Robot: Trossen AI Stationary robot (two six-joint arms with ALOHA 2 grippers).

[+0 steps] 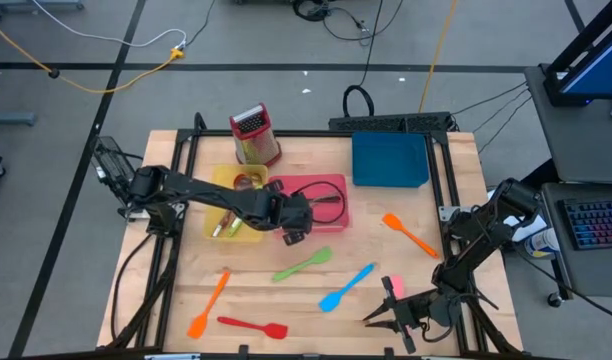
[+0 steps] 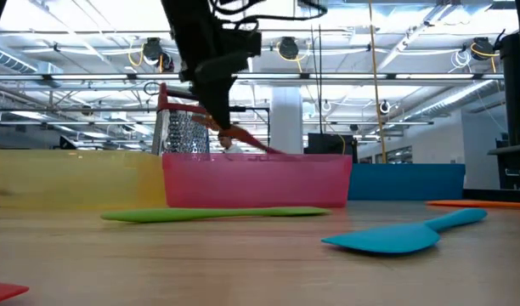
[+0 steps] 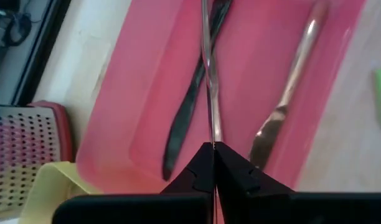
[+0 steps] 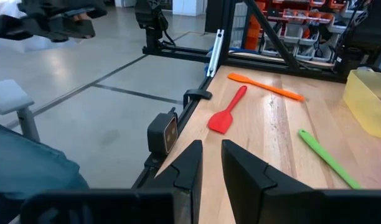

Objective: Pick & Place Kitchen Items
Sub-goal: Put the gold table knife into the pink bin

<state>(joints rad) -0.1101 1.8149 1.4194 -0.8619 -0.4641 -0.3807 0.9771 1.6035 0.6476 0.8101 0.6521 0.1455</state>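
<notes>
Cutlery piece [image 3: 208,87] (thin, metal) sits clamped edge-on in the left gripper [image 3: 213,149] above the pink tray [image 3: 147,112]; so narrow a pinch could let it twist or slip.

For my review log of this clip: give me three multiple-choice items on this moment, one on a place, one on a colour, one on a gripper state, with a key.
1. Where is the left gripper?
A. over the pink tray
B. over the blue tray
C. beside the box grater

2. What colour is the spatula nearest the pink tray?
A. red
B. green
C. blue

3. The left gripper is:
A. open, empty
B. shut on a thin metal utensil
C. out of view

Key: 1 A, the high view shows it there; 2 B, it lies just below the tray; 3 B, the left wrist view shows the fingers pinching it.
</notes>
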